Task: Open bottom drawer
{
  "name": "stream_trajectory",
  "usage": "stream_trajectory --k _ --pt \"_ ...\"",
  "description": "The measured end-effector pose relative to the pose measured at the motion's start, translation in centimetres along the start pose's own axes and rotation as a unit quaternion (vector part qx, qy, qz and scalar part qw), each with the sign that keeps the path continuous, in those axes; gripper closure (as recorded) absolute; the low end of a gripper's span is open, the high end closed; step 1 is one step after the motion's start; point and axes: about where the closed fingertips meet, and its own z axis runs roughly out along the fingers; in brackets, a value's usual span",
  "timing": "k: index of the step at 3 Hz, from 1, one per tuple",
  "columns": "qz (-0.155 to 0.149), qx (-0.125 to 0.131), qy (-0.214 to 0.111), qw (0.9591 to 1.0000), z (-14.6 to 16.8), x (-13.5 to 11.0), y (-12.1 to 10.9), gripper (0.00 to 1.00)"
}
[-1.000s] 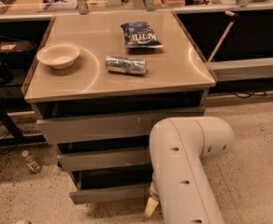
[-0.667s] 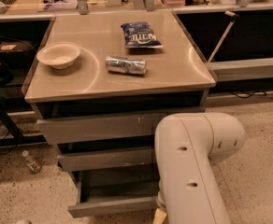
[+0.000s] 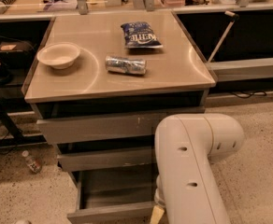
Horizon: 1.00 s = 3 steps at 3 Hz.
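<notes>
Drawers under the worktop [image 3: 174,73]: three. Top front [image 3: 99,127] and middle front [image 3: 104,158] are pushed in. The bottom drawer [image 3: 113,190], lowest, stands drawn out toward me, grey tray showing.
On the worktop: one white bowl [image 3: 58,55] at left, one blue chip bag [image 3: 140,35] at back, one silver can [image 3: 125,65] on its side between them.
Floor, left: one small bottle [image 3: 32,162].
One white arm [image 3: 188,171] stands before the drawers' right side. Its claw [image 3: 156,213] is mostly hidden, seemingly at the bottom drawer's front edge. Wide or narrow, I cannot tell.

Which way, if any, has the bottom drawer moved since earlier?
Yes: the bottom drawer slid out toward camera, beyond the middle drawer; gripper at its front.
</notes>
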Motion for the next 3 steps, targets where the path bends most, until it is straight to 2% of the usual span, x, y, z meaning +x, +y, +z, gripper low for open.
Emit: stream_trajectory --k 1,2,3 --pt "-0.013 -0.014 0.011 0.9998 2.1 -1.1 -0.2 0.00" --pt "-0.024 -0.051 0.043 0.9975 5.1 0.7 1.6 0.00" --pt "-0.024 -0.056 0.046 0.9971 5.1 1.0 1.9 0.00"
